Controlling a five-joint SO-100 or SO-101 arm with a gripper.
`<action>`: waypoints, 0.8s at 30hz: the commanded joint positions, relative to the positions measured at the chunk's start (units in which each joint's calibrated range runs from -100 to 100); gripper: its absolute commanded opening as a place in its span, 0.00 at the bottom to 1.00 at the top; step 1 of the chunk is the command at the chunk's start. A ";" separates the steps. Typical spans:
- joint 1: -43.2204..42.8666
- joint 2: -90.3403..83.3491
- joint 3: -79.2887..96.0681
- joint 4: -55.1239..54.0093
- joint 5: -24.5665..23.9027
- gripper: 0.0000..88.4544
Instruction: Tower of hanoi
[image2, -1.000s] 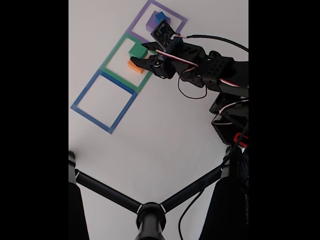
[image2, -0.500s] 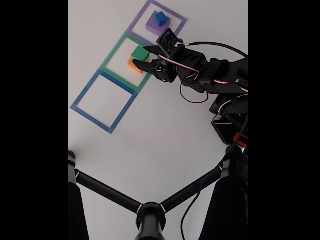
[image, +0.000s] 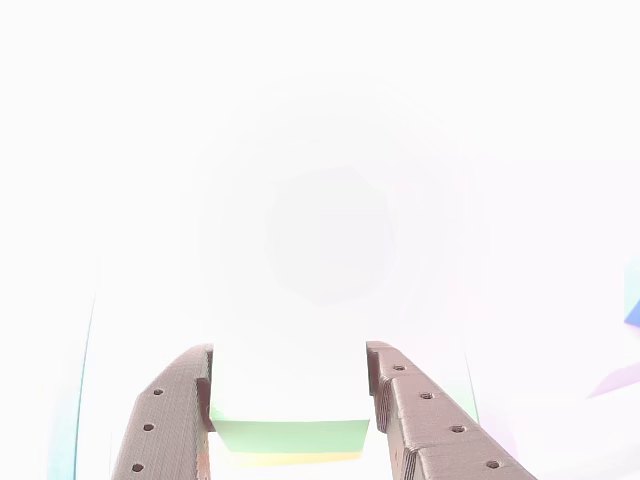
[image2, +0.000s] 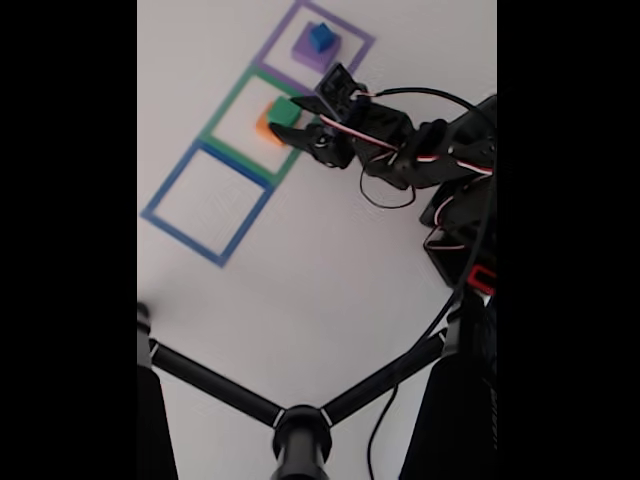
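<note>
Over the past second the arm (image2: 420, 150) had shifted only slightly over the green square (image2: 225, 105), and the end effector (image2: 295, 118) had stayed above the orange block there. That suggested the green block was already gripped and being moved, on its way to being set on the orange block.

In the fixed view, the green block (image2: 283, 111) was held over the orange block (image2: 264, 127) inside the green square, the middle of three taped outlines on the white worktop (image2: 330, 280). The blue square (image2: 205, 205) beside it lay bare inside. In the purple square, a blue block (image2: 321, 37) rested on a purple block (image2: 308, 52).

In the other view, which was heavily washed out, the end effector (image: 290, 385) was closed in a grip, one finger (image: 165, 420) on either side of the green block (image: 290, 434), with a pale strip of the orange block (image: 295, 459) just beneath it. The block lay between the fingers, against their inner faces. Even through the glare, it appeared pinched. My judgement is that setting the green block down on the orange one and releasing it was due next, taking care not to drag the orange block below.
</note>
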 joint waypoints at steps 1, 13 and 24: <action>-0.47 0.63 -2.35 -1.81 0.59 0.10; -0.37 6.29 -7.71 -2.62 0.59 0.10; -0.28 7.98 -7.62 -3.51 0.59 0.19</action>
